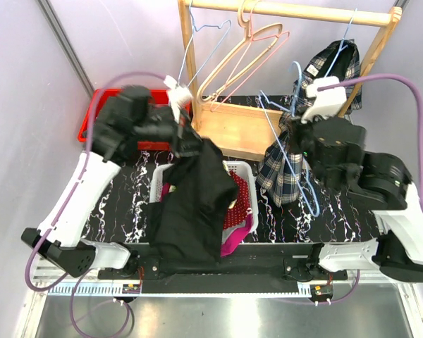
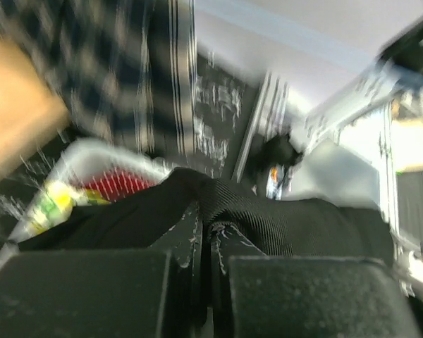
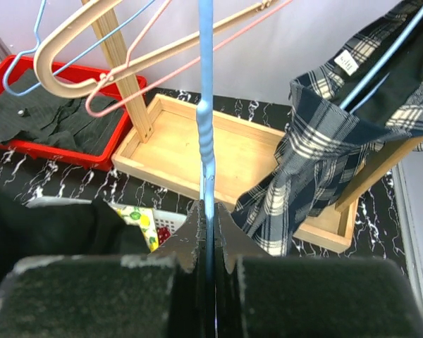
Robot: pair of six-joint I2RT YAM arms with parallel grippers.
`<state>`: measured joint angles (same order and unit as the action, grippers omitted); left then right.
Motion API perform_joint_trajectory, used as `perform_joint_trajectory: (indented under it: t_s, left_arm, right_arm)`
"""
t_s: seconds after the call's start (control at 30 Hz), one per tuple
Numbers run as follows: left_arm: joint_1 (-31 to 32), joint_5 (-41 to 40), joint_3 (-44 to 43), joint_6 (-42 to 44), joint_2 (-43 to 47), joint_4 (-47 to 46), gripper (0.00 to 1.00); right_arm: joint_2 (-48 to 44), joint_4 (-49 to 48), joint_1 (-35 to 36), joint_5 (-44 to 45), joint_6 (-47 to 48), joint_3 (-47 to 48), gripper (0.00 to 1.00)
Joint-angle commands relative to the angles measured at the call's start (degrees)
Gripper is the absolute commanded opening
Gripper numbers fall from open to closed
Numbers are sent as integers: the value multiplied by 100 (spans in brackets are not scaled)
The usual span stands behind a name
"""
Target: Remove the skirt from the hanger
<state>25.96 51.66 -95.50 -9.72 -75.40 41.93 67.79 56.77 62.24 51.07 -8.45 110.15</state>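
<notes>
**Setting the skirt [image 1: 194, 211] down without letting it slide**

From the top camera, we see the left gripper [image 1: 196, 144] closed on the top edge of the black skirt. The cloth hangs down from there and lies across the near side of the white basket [image 1: 245, 170]. The right gripper [image 1: 295, 135] is well apart from it, beside the plaid garment [image 1: 285, 172] that hangs from the wooden rack [image 1: 289, 10]. We judge that the skirt is already off, and that what is left is to put it down properly.

The left wrist camera is blurred. In it the fingers [image 2: 92, 289] are pressed together with a fold of ribbed black cloth between them. The pinch takes only a small fold, so we should move slowly and without jerks. We should bring the hand over the middle of the basket and lower it until the cloth carries its own weight, and only then open. Much cloth hangs outside the near rim, and if we let go too early it may pull the rest out.

From the right wrist camera, the fingers [image 3: 92, 296] are shut on the thin blue hanger [image 3: 206, 105], just under its twisted neck. No cloth is on the part of the wire that we see. We should hold this hand quiet, so that the wire does not catch the plaid garment beside it.
</notes>
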Motion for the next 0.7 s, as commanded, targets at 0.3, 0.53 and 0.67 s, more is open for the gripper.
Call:
perform_joint_trajectory:
  t_s: [0.3, 0.53, 0.67]
  left_arm:
    - [1052, -3056, 1165, 2236, -772, 1097, 0]
    - [1069, -3768, 1894, 2887, -1846, 1080, 0]
    - [1227, -4311, 2289, 3151, -2268, 1098, 8]
  right_arm:
    - [1139, -535, -1220, -622, -95, 727, 0]
    - [1675, -738, -1924, -1108, -61, 1289, 0]
    - [2045, -747, -2372, -1581, -166, 1754, 0]
